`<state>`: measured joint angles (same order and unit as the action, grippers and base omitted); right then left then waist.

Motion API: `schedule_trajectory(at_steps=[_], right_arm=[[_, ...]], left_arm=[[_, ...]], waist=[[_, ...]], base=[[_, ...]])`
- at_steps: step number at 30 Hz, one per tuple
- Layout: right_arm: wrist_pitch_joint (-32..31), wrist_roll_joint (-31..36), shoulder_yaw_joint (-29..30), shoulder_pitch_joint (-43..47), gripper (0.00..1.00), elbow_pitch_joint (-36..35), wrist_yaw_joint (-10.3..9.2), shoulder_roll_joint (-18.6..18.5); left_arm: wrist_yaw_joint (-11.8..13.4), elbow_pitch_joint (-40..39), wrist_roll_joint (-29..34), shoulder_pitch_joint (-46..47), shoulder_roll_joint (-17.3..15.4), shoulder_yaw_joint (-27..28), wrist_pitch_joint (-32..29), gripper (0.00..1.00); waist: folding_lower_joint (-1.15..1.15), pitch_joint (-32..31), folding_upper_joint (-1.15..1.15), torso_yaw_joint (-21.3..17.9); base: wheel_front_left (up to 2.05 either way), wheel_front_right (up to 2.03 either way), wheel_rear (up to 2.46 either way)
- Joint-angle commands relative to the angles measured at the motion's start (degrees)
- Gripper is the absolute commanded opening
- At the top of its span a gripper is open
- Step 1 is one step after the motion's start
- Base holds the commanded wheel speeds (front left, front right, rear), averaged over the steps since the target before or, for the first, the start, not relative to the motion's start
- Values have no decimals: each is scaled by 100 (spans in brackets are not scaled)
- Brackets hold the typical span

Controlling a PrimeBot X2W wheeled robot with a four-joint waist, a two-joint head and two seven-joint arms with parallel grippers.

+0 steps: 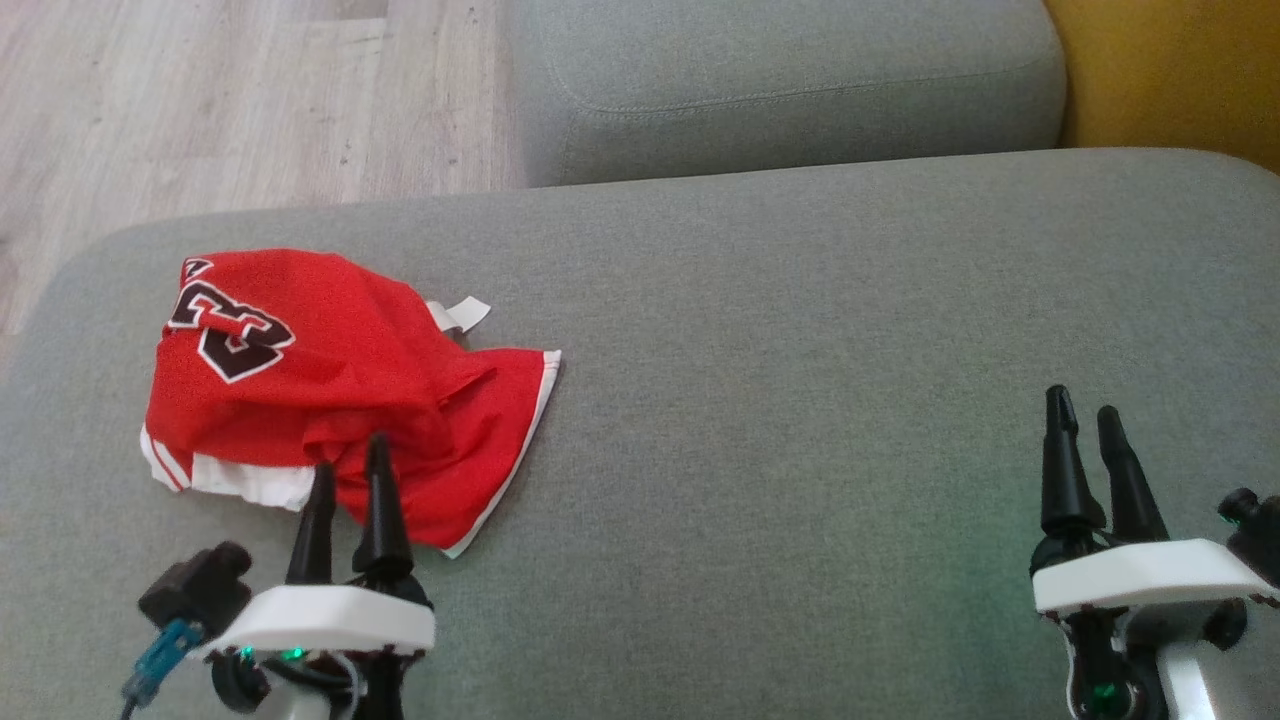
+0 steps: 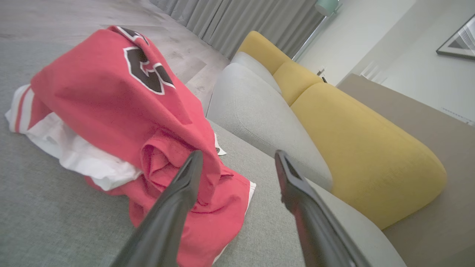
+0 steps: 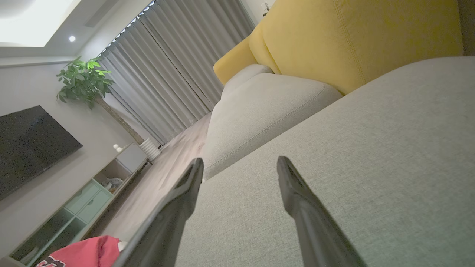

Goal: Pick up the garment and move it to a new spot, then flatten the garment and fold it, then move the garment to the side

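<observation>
Left gripper, jaws wide and empty, at the near edge of the crumpled red garment on the left end of the grey cushion.
Advised: pinch a raised fold, not the flat hem, then lift clear and carry it toward mid-cushion; right gripper, also wide, hangs over the cushion's right end.

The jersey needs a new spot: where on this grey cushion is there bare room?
The grey fabric sofa cushion is bare between the crumpled red jersey and the right gripper, up to its far edge. Its left end is crowded: jersey plus left gripper.
</observation>
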<state>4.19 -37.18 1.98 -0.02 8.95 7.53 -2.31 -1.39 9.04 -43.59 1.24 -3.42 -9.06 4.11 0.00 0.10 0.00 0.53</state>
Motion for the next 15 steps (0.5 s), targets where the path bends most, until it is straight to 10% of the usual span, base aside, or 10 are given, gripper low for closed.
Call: schedule_trajectory(at_steps=[1,15], right_arm=[[75,245,-99,-154,100,-253,-2,-38],[310,1454,-267,-158,100,-374,-3,-43]], left_arm=[[48,-189,217,358,-102,6,72,100],[338,-161,1242,606,-400,-622,310,100]], waist=[[0,0,0,-5],[0,8,0,-112]], base=[[0,0,0],[0,0,0]])
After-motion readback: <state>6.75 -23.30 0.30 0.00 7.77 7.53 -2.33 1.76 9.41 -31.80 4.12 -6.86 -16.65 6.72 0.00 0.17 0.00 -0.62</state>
